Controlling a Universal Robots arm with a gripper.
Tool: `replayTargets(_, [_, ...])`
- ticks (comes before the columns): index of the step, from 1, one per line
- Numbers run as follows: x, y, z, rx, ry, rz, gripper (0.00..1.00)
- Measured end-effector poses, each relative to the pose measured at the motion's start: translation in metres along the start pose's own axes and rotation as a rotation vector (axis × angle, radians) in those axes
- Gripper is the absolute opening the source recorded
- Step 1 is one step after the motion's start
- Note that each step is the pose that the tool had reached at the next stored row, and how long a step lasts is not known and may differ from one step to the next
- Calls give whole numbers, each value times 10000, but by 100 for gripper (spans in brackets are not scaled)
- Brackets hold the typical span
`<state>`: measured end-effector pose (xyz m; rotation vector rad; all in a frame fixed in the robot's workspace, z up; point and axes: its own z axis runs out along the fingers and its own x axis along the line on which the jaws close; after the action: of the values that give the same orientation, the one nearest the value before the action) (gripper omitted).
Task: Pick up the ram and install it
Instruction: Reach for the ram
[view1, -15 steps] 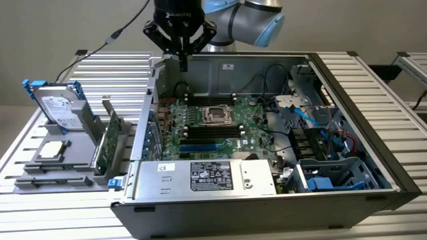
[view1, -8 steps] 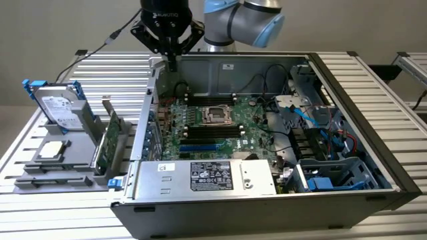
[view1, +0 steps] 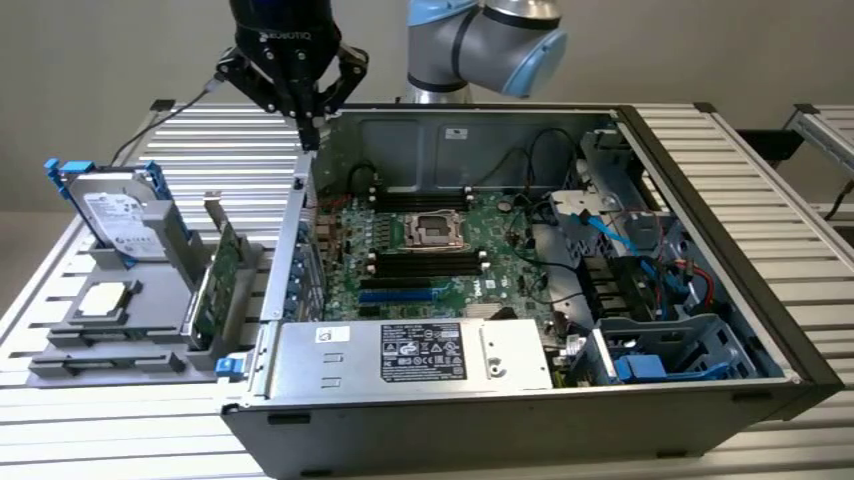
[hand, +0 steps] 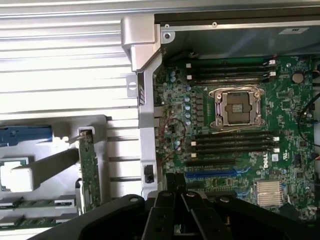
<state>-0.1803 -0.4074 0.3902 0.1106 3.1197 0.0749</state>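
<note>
Ram (hand: 37, 203) rests in the grey holder (view1: 158, 298) beside the computer case (view1: 400, 140); the fingers (view1: 310, 128), shut and empty, hang above the case's wall nearest that holder.

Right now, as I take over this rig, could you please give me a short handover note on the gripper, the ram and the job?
Gripper: shut and empty, hanging over the rear end of the case wall on the holder side.
Ram: lying in the grey holder outside the case, untouched.
Done: nothing that shows; the black motherboard slots look empty.
Left: both the pick-up and the installation.
</note>
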Motion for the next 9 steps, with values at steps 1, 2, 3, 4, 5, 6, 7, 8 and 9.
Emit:
replayTargets(1, [39,-15,4,0,1,0,11])
replayTargets(2, [81,-31,8,0,2,-1,11])
replayTargets(3, [124,-49,12,0,2,0,11])
replayTargets(4, [168,-68,15,0,2,0,11])
replayTargets(5, [212,-87,17,0,2,1,11])
replayTargets(6, [259,-108,20,0,2,0,11])
replayTargets(7, [302,-126,20,0,2,0,11])
replayTargets(8, [345,-146,20,0,2,-1,11])
replayTargets(9, [390,-166,21,0,1,0,11])
